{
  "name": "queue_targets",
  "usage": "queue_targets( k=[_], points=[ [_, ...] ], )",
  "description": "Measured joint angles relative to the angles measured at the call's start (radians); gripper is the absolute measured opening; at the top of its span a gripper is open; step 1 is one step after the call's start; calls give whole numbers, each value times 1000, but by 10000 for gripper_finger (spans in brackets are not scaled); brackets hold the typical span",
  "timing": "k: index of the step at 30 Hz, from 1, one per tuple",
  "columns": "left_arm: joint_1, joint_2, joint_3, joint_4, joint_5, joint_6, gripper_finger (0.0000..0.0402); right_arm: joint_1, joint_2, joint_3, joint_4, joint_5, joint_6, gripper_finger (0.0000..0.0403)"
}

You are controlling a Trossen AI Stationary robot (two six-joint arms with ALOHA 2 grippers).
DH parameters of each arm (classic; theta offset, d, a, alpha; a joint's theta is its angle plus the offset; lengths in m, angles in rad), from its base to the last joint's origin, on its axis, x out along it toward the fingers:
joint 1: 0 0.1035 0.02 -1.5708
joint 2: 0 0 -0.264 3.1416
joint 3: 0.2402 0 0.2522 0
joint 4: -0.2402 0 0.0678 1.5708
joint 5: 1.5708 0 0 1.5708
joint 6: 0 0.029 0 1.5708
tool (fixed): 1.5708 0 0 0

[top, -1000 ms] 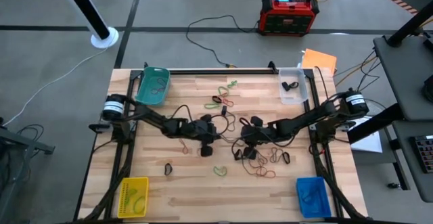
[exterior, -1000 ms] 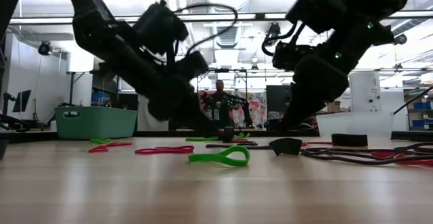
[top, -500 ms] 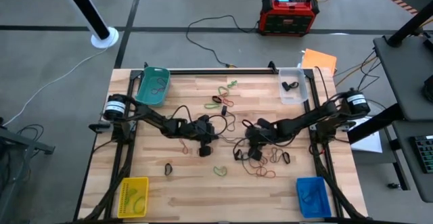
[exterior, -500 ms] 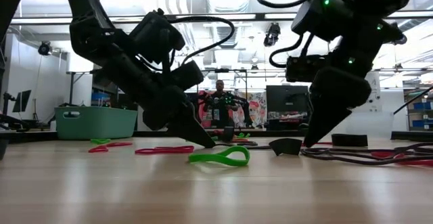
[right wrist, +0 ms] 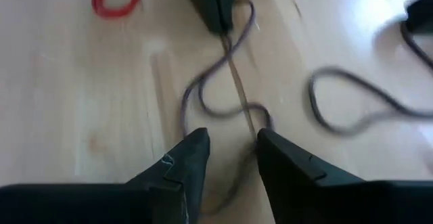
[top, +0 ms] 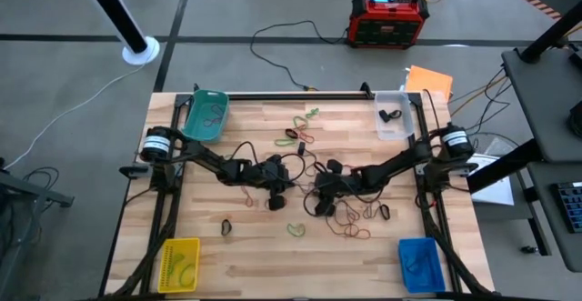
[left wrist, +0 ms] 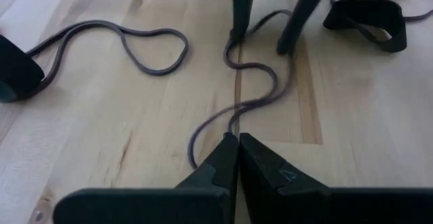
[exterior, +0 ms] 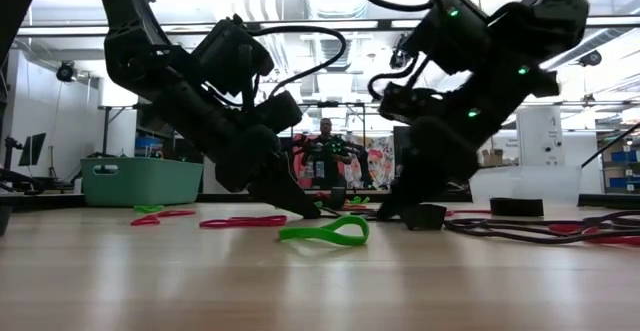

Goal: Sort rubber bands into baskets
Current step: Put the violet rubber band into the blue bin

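Both grippers work one long brownish rubber band (left wrist: 237, 109): left gripper (left wrist: 237, 143) pinches its end shut, right gripper (right wrist: 232, 146) straddles it parted, needing to close.

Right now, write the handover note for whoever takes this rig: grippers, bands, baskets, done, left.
Left gripper: shut on one end of a long greyish band at table centre.
Right gripper: open, straddling the same band's other end, facing the left.
Baskets at the corners: teal, clear, yellow, blue. Each already holds some bands.
Left: many loose bands mid-table, including a green band and red ones.
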Motion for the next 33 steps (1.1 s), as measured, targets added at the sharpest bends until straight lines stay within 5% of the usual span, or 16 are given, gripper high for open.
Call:
queue_targets(
  k=[7, 17, 27, 33],
  points=[
    [0, 1, 0, -1, 1, 0, 0, -12, -5, 58, 0, 50, -116, 166],
    [0, 2, -1, -1, 2, 0, 0, -29, 35, 97, 11, -40, -140, 216],
    [0, 2, -2, 8, 6, 0, 0, -29, 203, 201, 50, -36, -182, 212],
    [1, 0, -3, 13, 29, 1, 0, -38, 247, 229, 43, -35, -197, 160]
  ],
)
